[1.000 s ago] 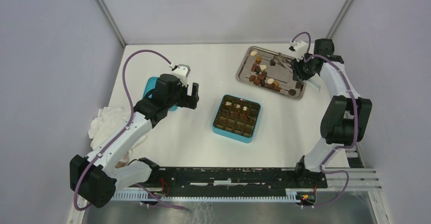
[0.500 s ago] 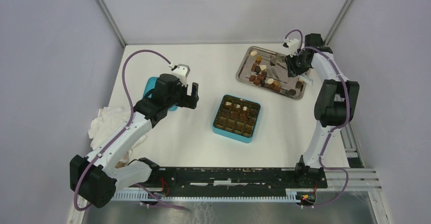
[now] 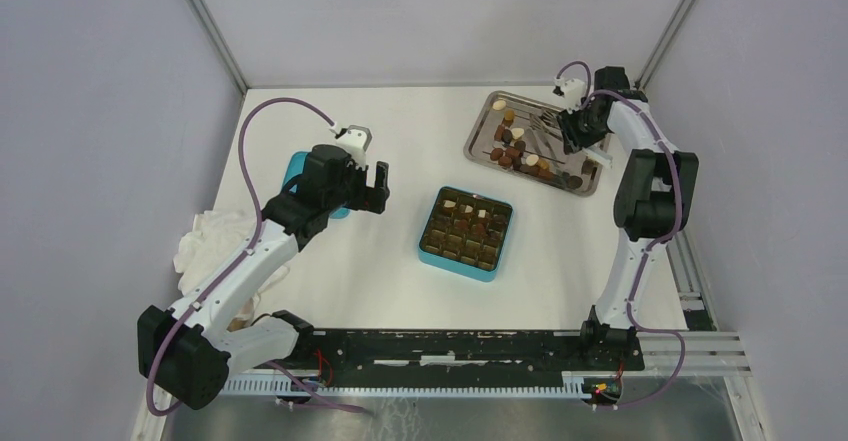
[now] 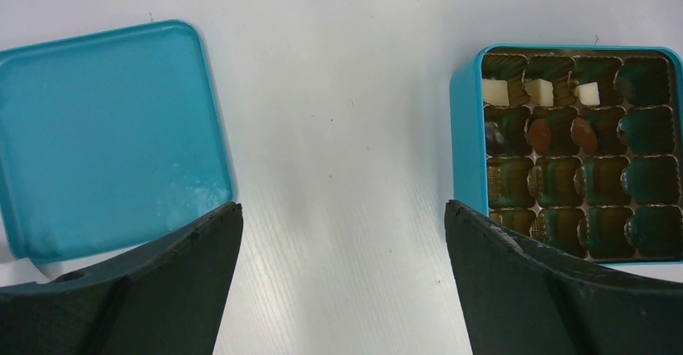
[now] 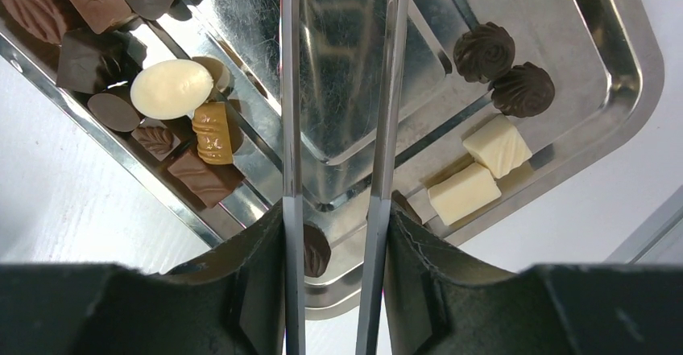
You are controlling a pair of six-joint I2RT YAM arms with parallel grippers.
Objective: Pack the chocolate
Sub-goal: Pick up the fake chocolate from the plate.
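1. Right jaws are clamped on the tweezers [image 5: 291, 89]. The two blades stand apart and run straight away from the wrist over the steel tray [image 5: 620, 57].
2. Left jaws gape wide above the bare counter [image 4: 338, 130], between the teal lid [image 4: 105, 130] and the teal box [image 4: 467, 130].
3. The right arm reaches to the far right corner; the left stretches forward.
4. Chocolate [image 5: 171, 88] lies loose in the tray: two cream blocks [image 5: 497, 146] slant side by side, and two dark swirls [image 5: 483, 49] touch. Three cream squares [image 4: 541, 92] sit in one row of the box.
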